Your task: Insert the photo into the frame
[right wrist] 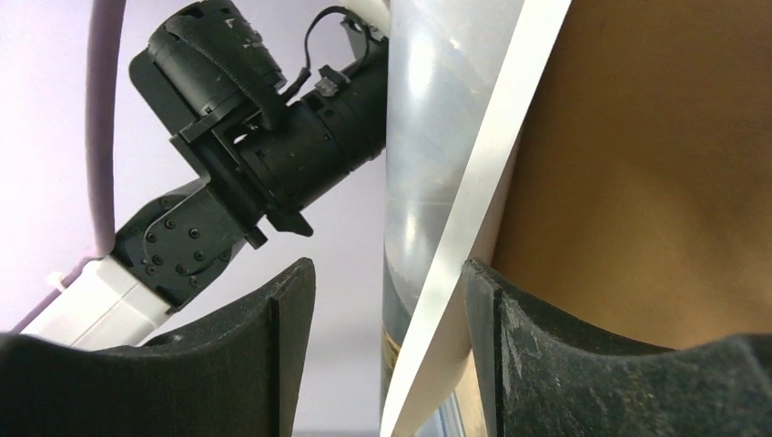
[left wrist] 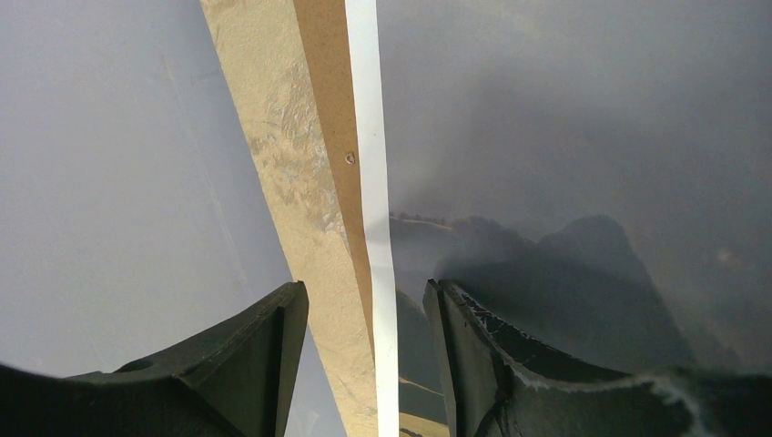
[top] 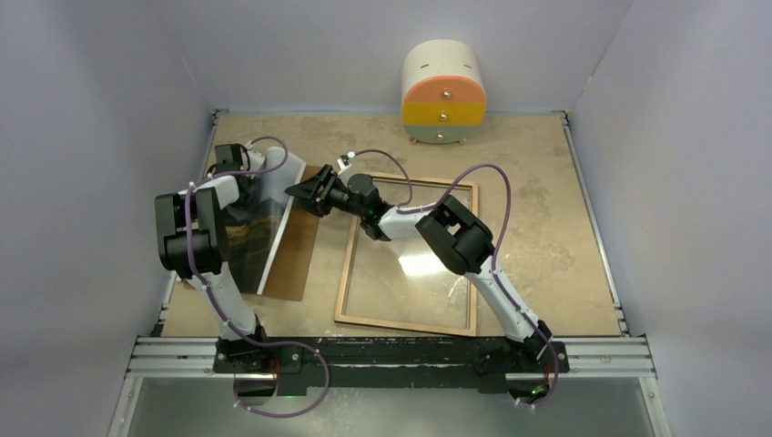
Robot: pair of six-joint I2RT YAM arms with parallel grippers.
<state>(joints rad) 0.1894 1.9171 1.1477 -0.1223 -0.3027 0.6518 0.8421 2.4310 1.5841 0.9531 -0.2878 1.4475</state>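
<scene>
The photo (top: 258,238), dark with a white border, stands tilted at the table's left over the brown backing board (top: 305,250). In the left wrist view its white edge (left wrist: 371,182) runs between the fingers of my left gripper (left wrist: 364,296), which is open with a gap on both sides. My right gripper (top: 305,193) reaches in from the right. It is open too, and the photo's edge (right wrist: 482,173) passes between its fingers, resting against the right finger (right wrist: 510,319). The frame (top: 347,264) lies flat at mid-table, wood side up.
A small round-topped drawer cabinet (top: 443,91) in cream, orange and yellow stands at the back wall. Grey walls close in on the left and right. The right arm's links (top: 455,232) hang over the frame's glass.
</scene>
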